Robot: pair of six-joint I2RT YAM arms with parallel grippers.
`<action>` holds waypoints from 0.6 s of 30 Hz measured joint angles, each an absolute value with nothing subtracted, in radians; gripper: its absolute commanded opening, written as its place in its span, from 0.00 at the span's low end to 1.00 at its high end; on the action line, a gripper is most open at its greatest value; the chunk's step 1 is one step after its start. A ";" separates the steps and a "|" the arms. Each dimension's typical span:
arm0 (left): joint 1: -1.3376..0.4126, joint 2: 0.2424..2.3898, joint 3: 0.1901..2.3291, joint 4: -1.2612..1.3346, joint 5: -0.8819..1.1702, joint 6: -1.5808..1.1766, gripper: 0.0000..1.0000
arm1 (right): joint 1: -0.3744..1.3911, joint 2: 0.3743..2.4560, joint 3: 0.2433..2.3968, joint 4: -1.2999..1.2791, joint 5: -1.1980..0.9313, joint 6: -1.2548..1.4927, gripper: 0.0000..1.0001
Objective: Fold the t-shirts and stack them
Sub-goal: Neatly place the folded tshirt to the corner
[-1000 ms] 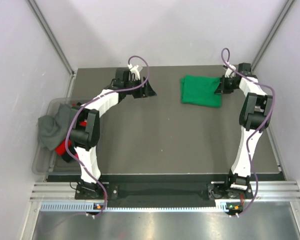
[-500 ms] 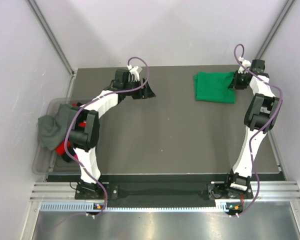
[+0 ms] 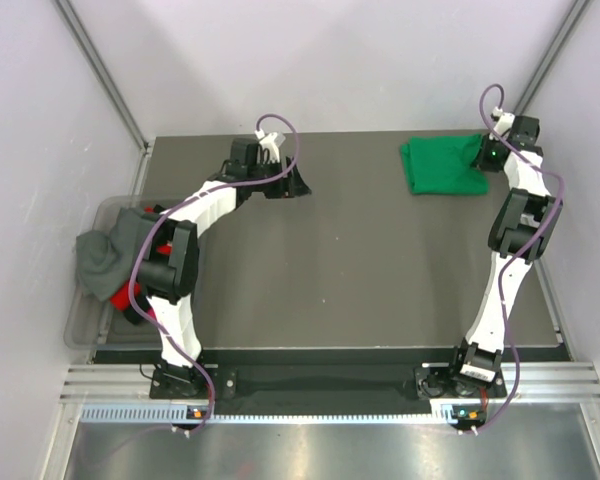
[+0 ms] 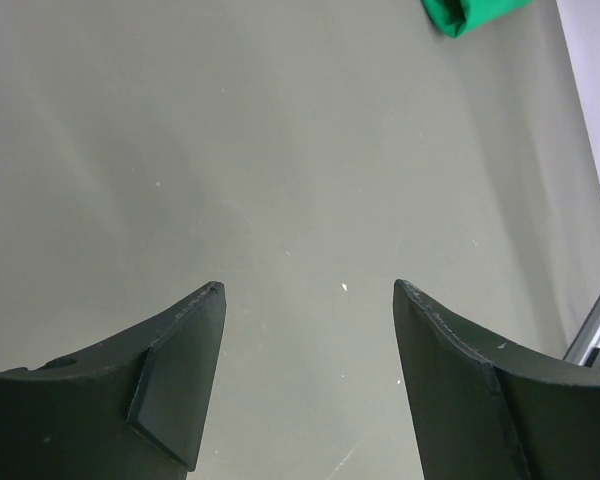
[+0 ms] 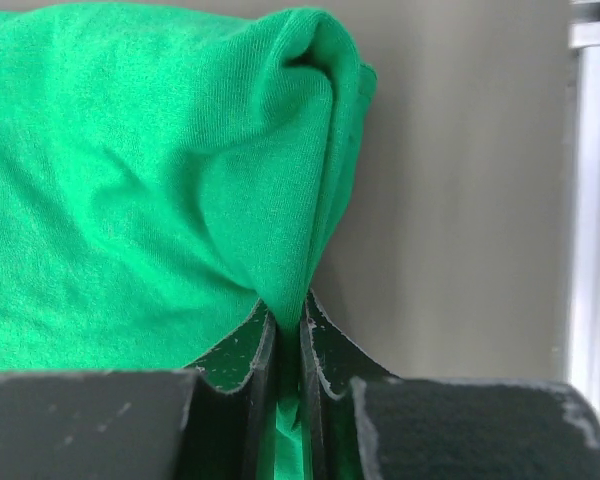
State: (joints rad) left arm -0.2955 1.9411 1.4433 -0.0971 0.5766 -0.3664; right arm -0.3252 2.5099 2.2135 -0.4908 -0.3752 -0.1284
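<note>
A folded bright green t-shirt [image 3: 442, 166] lies at the far right corner of the table. My right gripper [image 3: 485, 157] is shut on its right edge; the right wrist view shows the green cloth [image 5: 160, 170] pinched between the jaws of that gripper [image 5: 288, 318]. My left gripper [image 3: 298, 183] is open and empty over the bare table at the far middle-left; its wrist view shows that gripper [image 4: 310, 290] with jaws wide apart and a corner of the green shirt [image 4: 470, 14] far off. A grey t-shirt [image 3: 105, 252] and a red one [image 3: 130, 296] lie in the bin.
A clear plastic bin [image 3: 85, 330] stands on the table's left end. Pale walls close in the back and sides. A metal rail [image 3: 330, 385] runs along the near edge by the arm bases.
My right gripper has dragged the green t-shirt to the right and farther back, into the far right corner. The left arm has stayed put.
</note>
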 measured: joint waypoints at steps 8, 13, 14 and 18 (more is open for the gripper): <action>-0.325 1.940 1.443 -0.104 0.548 -0.329 0.73 | -0.334 2.537 2.250 -0.467 -0.322 -0.116 0.00; -0.350 1.940 1.443 -0.110 0.529 -0.305 0.73 | -0.352 2.558 2.261 -0.456 -0.315 -0.101 0.00; -0.355 1.940 1.443 -0.112 0.527 -0.300 0.73 | -0.356 2.561 2.262 -0.456 -0.315 -0.100 0.00; -0.371 1.940 1.443 -0.119 0.513 -0.283 0.73 | -0.368 2.565 2.275 -0.456 -0.305 -0.094 0.00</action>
